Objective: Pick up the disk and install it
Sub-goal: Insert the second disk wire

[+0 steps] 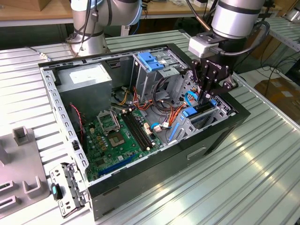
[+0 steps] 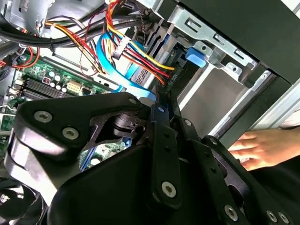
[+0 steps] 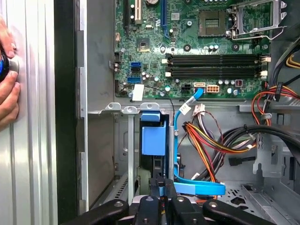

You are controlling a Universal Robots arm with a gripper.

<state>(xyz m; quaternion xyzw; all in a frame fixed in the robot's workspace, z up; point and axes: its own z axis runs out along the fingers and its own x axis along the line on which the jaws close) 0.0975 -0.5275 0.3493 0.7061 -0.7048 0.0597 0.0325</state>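
The disk [image 3: 153,137] stands on edge in the drive bay of the open computer case [image 1: 140,178], its blue carrier tab facing the motherboard. In the exterior view the disk [image 1: 200,110] sits in the bay at the case's right end, directly under my gripper [image 1: 206,96]. Both wrist views show the black fingers [image 3: 165,194] drawn close together, with a thin strip of the blue carrier between them. The gripper [image 3: 161,187] is shut on that edge of the disk, whose metal body is mostly hidden inside the bay. In the second wrist view the gripper [image 2: 161,105] reaches in beside the bay's metal wall.
A blue data cable [image 3: 197,188] and bundled coloured wires [image 3: 211,140] lie right beside the bay. The motherboard [image 1: 117,136], grey power supply [image 1: 89,77] and a metal cage with a blue top [image 1: 152,61] fill the case. A person's hand [image 2: 262,147] rests outside the case wall.
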